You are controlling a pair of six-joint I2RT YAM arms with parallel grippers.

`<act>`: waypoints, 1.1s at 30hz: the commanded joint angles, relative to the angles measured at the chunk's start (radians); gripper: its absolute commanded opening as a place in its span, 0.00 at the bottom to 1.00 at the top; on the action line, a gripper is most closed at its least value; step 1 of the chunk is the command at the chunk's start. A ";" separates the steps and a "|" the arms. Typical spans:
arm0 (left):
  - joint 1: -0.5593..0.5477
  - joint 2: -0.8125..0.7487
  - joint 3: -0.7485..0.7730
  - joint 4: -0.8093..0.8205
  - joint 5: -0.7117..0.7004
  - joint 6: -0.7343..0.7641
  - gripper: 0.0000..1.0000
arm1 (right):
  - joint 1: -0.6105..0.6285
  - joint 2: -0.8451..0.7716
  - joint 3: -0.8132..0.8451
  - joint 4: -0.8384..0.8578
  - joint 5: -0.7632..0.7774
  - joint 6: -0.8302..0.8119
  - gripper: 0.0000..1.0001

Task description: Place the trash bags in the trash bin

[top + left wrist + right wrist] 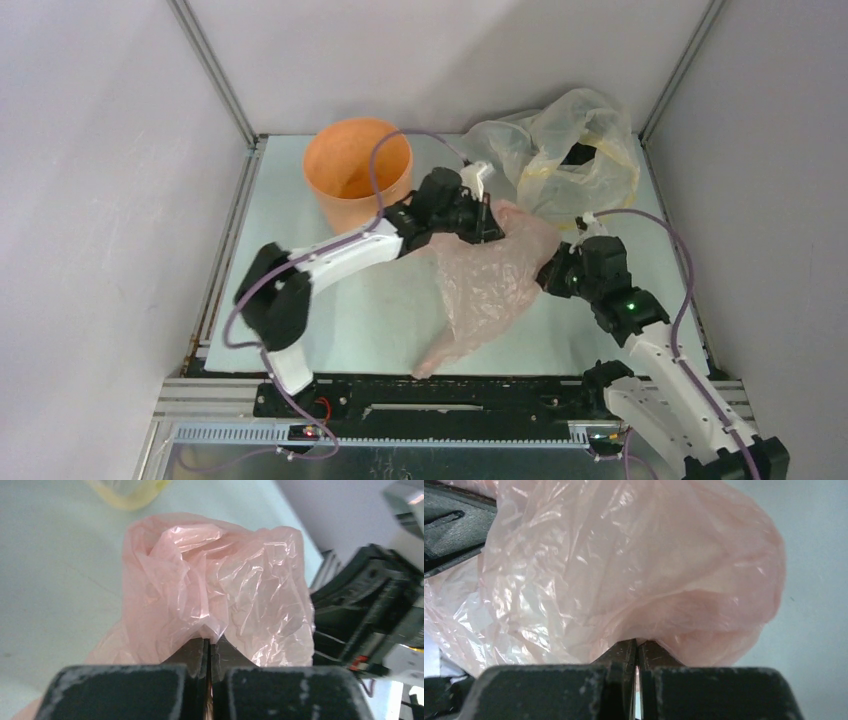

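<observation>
Arms [340,255] white w/ black joints — purple cables [410,132]; left claw [209,646] black, scuffed.

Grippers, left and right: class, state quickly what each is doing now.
Left gripper: shut on the pink bag.
Right gripper: shut on the same pink bag.

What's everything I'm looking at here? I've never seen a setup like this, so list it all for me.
pink bag: one, translucent pale pink, crinkled, middle of the table, trailing toward the near edge.
orange bin: one, orange, round, open top, far left of the table.
clear bag: one, yellowish clear with something dark inside, far right corner.
table: one, pale green top.
cables: purple, running along the arms.
left claw: one, black, shut on the pink bag.
right claw: one, black, shut on the pink bag.
</observation>
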 commanded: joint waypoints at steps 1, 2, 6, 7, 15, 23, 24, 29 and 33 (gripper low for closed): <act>0.002 -0.236 -0.084 0.038 -0.058 0.001 0.00 | 0.104 -0.016 0.149 -0.023 -0.010 -0.052 0.00; 0.002 -0.279 -0.103 0.017 -0.083 0.006 0.00 | 0.133 -0.011 0.179 -0.023 -0.018 -0.056 0.00; 0.000 -0.452 -0.150 -0.100 -0.187 0.024 0.00 | 0.256 0.025 0.312 -0.003 -0.019 -0.080 0.00; -0.001 -0.487 -0.150 -0.137 -0.212 0.032 0.00 | 0.287 0.038 0.346 0.002 -0.014 -0.090 0.00; 0.043 -0.686 -0.008 -0.524 -0.499 0.095 0.00 | 0.457 0.304 0.682 0.041 -0.031 -0.153 0.00; 0.265 -0.757 0.068 -0.667 -0.513 0.153 0.00 | 0.502 0.661 0.977 0.148 -0.106 -0.135 0.00; 0.289 -0.752 0.086 -0.676 -0.513 0.164 0.00 | 0.506 0.700 1.018 0.159 -0.108 -0.133 0.00; 0.413 -0.677 0.195 -0.727 -0.480 0.210 0.00 | 0.513 0.898 1.250 0.168 -0.105 -0.132 0.00; 0.485 -0.575 0.319 -0.784 -0.467 0.238 0.00 | 0.513 1.082 1.499 0.073 -0.092 -0.143 0.00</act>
